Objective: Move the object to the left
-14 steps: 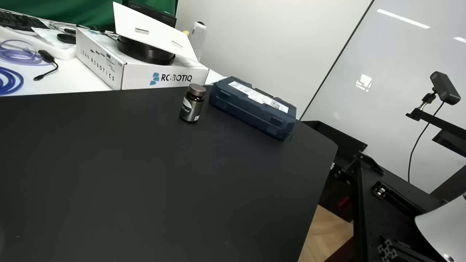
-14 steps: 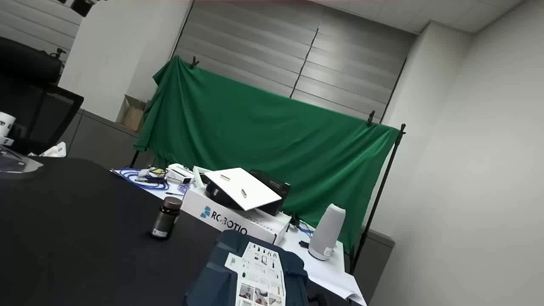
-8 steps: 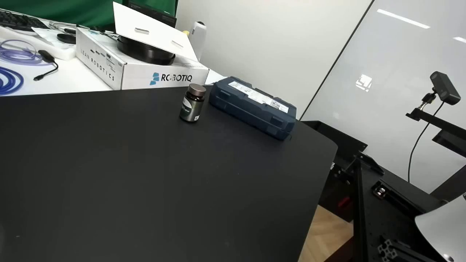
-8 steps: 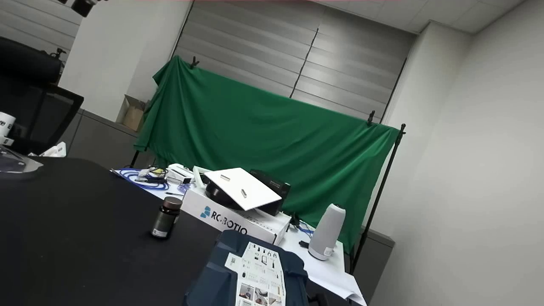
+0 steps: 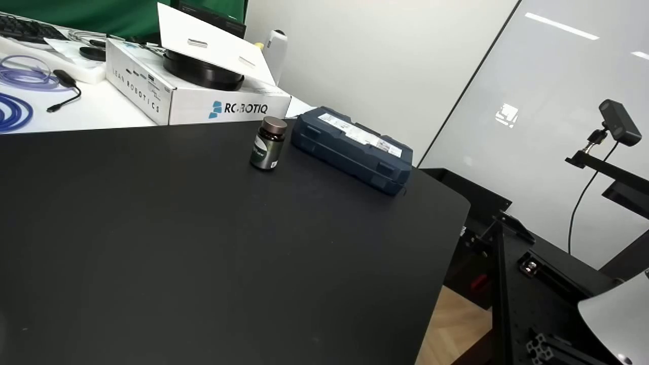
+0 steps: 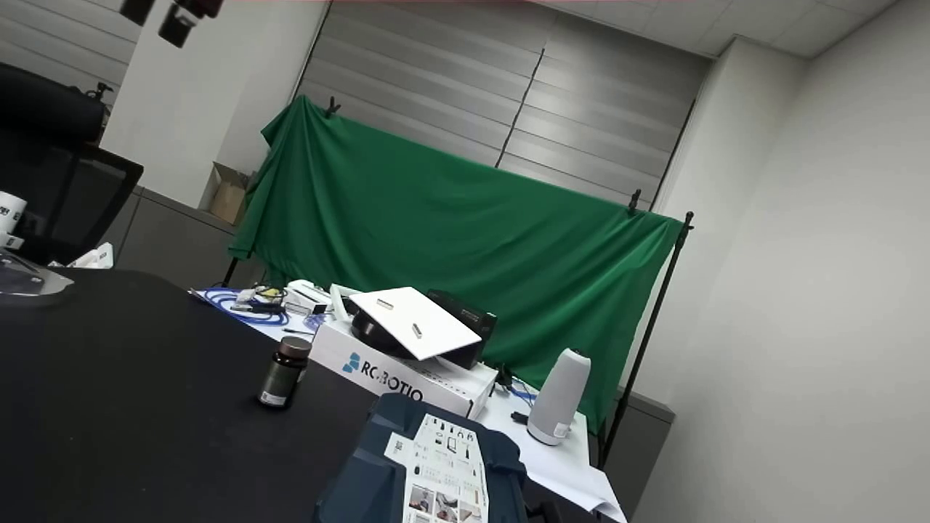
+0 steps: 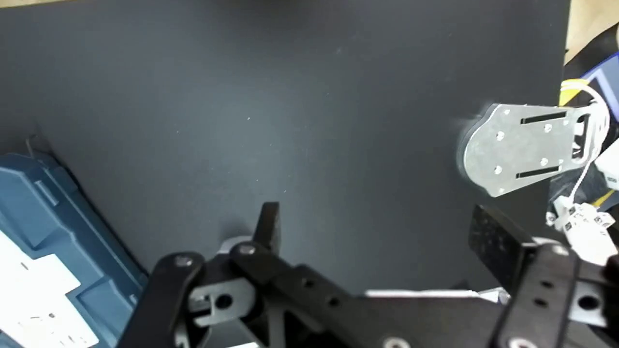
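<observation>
Wrist view: the gripper (image 7: 377,220) hangs over the black table (image 7: 314,121), its two fingers (image 7: 270,227) standing wide apart with the table showing in the gap between them. A slotted metal plate (image 7: 527,145) juts from the table past one edge, and a dark blue case (image 7: 53,232) lies well apart from it. In both exterior views the small, capped dark bottle (image 5: 266,147) stands upright, apart from the gripper, near the table's far edge, the one that faces the white Robotiq box (image 5: 228,107). It is just beside one end of the case, with a gap between the two. The case lies along the edge nearest the white wall (image 5: 380,61), that same end close to the far corner and its other end pointing toward the next corner along. Past the far edge a white surface (image 5: 127,114) bears the box, on which sit a black round object (image 5: 203,76) and a tilted white board (image 5: 213,43); blue cable (image 5: 26,109) lies coiled there too. A green cloth (image 6: 450,218) hangs behind them in both exterior views, a pale device (image 6: 559,396) stands upright past the box, and in an exterior view a dark chair (image 6: 51,160) shows beyond a rounded corner of the table.
</observation>
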